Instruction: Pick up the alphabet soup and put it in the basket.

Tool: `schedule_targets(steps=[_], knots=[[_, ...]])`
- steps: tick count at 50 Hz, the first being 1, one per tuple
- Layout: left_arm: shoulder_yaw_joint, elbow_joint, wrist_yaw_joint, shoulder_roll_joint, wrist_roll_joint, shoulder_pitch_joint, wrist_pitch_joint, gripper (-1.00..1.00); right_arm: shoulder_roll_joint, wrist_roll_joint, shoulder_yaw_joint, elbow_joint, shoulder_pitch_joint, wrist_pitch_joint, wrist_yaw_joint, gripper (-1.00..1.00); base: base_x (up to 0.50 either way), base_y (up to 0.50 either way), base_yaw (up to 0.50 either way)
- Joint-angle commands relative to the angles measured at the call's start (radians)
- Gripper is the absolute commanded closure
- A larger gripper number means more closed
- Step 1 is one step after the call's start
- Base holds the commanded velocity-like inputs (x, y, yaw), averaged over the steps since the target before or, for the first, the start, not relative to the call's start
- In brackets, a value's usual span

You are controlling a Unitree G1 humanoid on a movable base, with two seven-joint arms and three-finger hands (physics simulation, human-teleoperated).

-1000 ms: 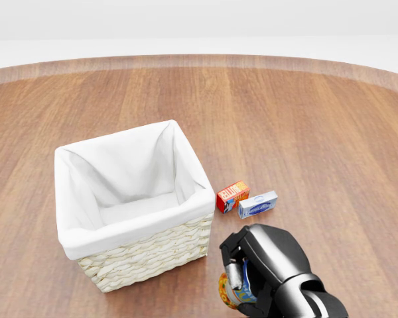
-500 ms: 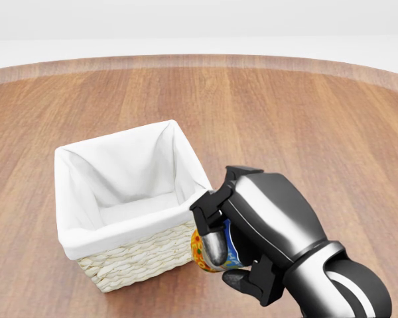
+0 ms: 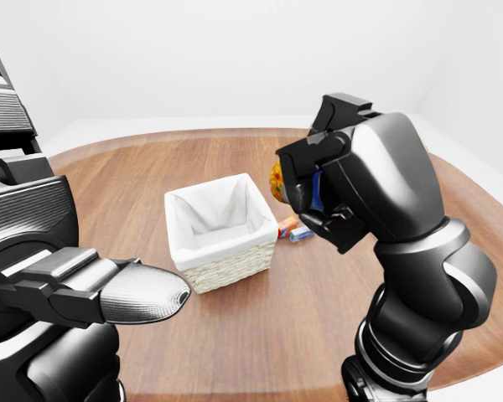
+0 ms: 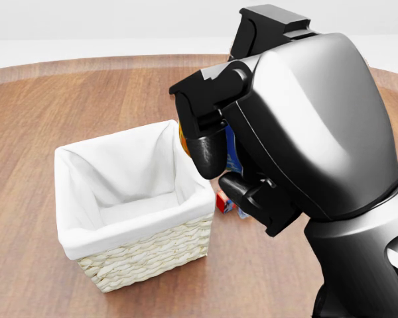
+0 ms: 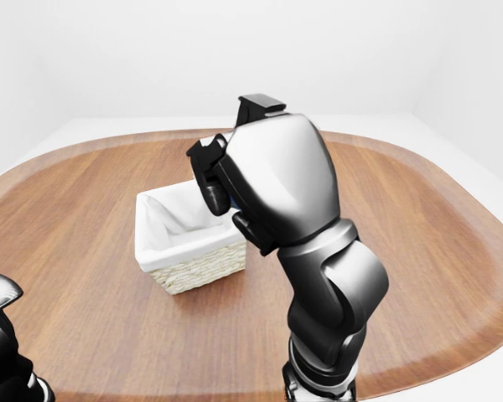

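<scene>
- Lifted clear of the table since the earlier head views, the right hand [image 4: 215,142] now rides high, up beside the basket's right rim; a second ago it sat low at the bottom of the picture, and half a second ago level with the wicker wall. The basket has not shifted, so the camera has held its place.
- Far left in the left-eye view, the left hand [image 3: 109,293] hangs idle, fingers stretched out and holding nothing; it is well apart from the basket and plays no part.
- To the left of the right hand and below it sits the basket [image 4: 146,255], its white liner open upward and nothing visible inside.
- Between the right hand's fingers the alphabet soup [image 3: 277,180] shows only as a sliver of orange and blue; the fingers are closed round the can, and it is off the table. Its long axis I cannot tell, since the hand hides most of it.
- The coming move turns on this: the basket's opening lies left and down from the can, so the hand probably has to travel left past the rim before it lets go. The right hand is the nearer one by far.
- Just below the right hand, on the table [image 4: 66,93], a small red box [image 4: 223,201] peeks out, touching or nearly touching the basket's right side.
</scene>
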Motion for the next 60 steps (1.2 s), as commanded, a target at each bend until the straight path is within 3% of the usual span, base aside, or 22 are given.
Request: schedule_targets(steps=[1, 19, 26, 36, 40, 46, 51, 60], knots=[[0.000, 0.000, -0.005, -0.005, 0.006, -0.003, 0.000, -1.00, 0.010, -0.086, -0.017, 0.009, -0.219, 0.000, 0.000, 0.94, 0.00, 0.00, 0.00], [-0.007, 0.000, -0.009, -0.008, 0.012, -0.001, 0.000, -1.00, 0.068, -0.071, 0.027, 0.054, -0.176, 0.000, 0.000, 0.94, 0.00, 0.00, 0.00], [-0.012, 0.000, -0.010, -0.006, 0.014, 0.005, 0.000, -1.00, 0.077, 0.031, 0.028, 0.199, -0.153, 0.000, 0.000, 0.94, 0.00, 0.00, 0.00], [-0.011, 0.000, -0.028, -0.019, 0.034, -0.002, 0.000, -1.00, 0.065, 0.139, 0.018, 0.524, -0.300, 0.000, 0.000, 0.94, 0.00, 0.00, 0.00], [-0.017, 0.000, -0.016, -0.013, 0.023, -0.006, 0.000, -1.00, 0.055, 0.167, 0.009, 0.638, -0.348, 0.000, -0.053, 0.93, 0.00, 0.00, 0.00], [-0.018, 0.000, -0.033, -0.023, 0.042, -0.004, 0.000, -1.00, 0.051, 0.187, 0.001, 0.807, -0.514, 0.000, -0.092, 0.92, 0.00, 0.00, 0.00], [-0.021, 0.000, -0.035, -0.026, 0.047, -0.011, 0.000, -1.00, 0.043, 0.215, -0.011, 0.944, -0.564, 0.000, -0.169, 0.90, 0.00, 0.00, 0.00], [-0.030, 0.000, -0.056, -0.040, 0.070, -0.002, 0.000, -1.00, 0.059, 0.200, 0.006, 1.070, -0.530, 0.000, -0.223, 0.92, 0.00, 0.00, 0.00]])
